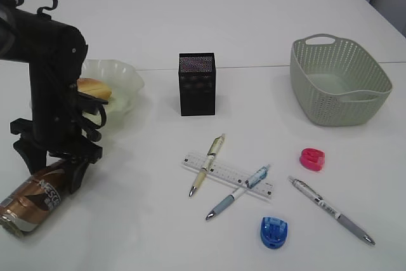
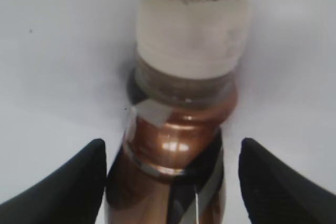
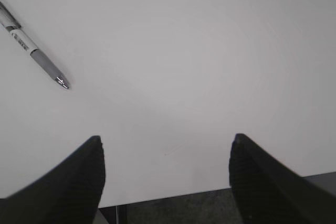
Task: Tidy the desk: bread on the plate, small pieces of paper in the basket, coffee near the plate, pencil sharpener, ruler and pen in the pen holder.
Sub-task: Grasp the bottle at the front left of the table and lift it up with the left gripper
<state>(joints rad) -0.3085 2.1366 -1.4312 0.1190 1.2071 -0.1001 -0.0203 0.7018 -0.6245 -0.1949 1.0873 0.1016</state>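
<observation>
The left hand (image 2: pixel 170 182), fingers apart, straddles the fallen coffee (image 2: pixel 176 145), whose long axis runs straight ahead between them, cap farthest.

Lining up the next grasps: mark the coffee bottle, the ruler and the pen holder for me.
coffee bottle (image 2: pixel 181 145): left wrist view, on the brown neck below the white cap.
ruler (image 1: pixel 223 171): exterior view, on its bare middle stretch between two pens.
pen holder (image 1: pixel 197 93): exterior view, on the front mesh wall.
</observation>
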